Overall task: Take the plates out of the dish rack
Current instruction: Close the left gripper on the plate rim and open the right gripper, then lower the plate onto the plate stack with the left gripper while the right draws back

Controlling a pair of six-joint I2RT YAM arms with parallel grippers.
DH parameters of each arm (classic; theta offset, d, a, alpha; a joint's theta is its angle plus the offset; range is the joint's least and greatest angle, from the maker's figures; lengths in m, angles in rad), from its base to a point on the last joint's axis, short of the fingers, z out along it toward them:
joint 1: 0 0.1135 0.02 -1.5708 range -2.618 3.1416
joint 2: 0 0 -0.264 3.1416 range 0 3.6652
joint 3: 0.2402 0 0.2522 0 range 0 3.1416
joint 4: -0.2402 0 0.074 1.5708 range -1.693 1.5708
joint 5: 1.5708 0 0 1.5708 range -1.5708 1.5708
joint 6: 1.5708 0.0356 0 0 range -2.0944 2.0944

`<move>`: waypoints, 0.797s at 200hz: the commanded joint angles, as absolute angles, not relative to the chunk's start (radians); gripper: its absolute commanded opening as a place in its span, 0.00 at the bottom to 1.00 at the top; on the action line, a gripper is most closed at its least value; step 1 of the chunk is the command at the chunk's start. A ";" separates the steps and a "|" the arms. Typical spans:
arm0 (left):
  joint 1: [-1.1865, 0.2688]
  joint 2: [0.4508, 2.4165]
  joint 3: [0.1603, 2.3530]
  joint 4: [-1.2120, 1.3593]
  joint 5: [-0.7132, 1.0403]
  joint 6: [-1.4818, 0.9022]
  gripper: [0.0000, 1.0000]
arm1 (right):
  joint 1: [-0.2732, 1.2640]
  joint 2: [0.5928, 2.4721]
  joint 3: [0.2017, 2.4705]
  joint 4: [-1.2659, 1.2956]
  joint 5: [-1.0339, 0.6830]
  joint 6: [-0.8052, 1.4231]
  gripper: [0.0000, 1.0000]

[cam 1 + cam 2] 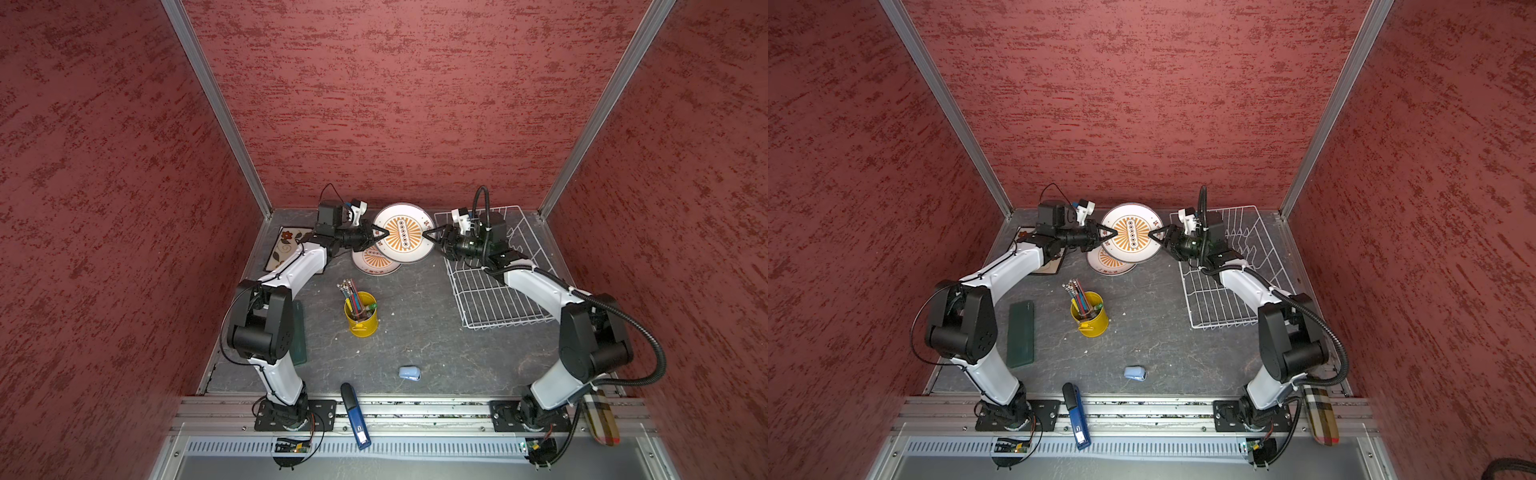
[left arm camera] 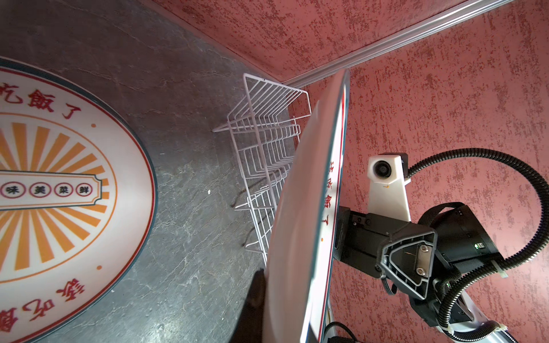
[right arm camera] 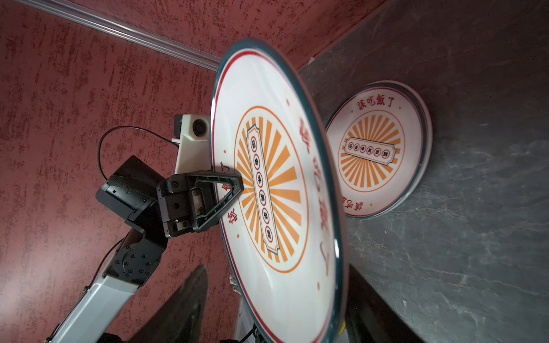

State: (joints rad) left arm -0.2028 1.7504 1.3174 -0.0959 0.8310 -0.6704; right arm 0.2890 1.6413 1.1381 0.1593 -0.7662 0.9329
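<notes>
A round white plate (image 1: 404, 245) (image 1: 1133, 243) with an orange sunburst hangs tilted above the table's back middle. My left gripper (image 1: 384, 235) (image 1: 1113, 233) is shut on its left rim; the plate (image 2: 306, 208) shows edge-on beside one dark finger (image 2: 252, 308). My right gripper (image 1: 426, 235) (image 3: 279, 308) stands open astride the opposite rim, both fingers clear of the plate (image 3: 273, 193). A second round plate (image 1: 374, 266) (image 3: 374, 148) lies flat beneath. A square flowered plate (image 1: 284, 245) lies far left, partly under my left arm. The white wire dish rack (image 1: 490, 299) (image 2: 264, 124) at the right shows no plates.
A yellow cup (image 1: 361, 316) of pencils stands mid-table. A green case (image 1: 1021, 332) lies by the left arm, a pale blue object (image 1: 410, 372) and a blue stapler (image 1: 355, 415) near the front edge. Red walls close in behind and beside.
</notes>
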 commanded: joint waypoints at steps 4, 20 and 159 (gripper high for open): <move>-0.180 1.728 1.309 -0.048 0.843 -0.681 0.00 | 0.280 1.628 1.169 0.140 -0.761 0.910 0.77; -0.167 1.721 1.297 -0.046 0.842 -0.680 0.00 | 0.279 1.623 1.170 0.121 -0.752 0.896 0.78; -0.019 1.768 1.262 -0.158 0.774 -0.596 0.00 | 0.277 1.597 1.180 0.000 -0.670 0.799 0.78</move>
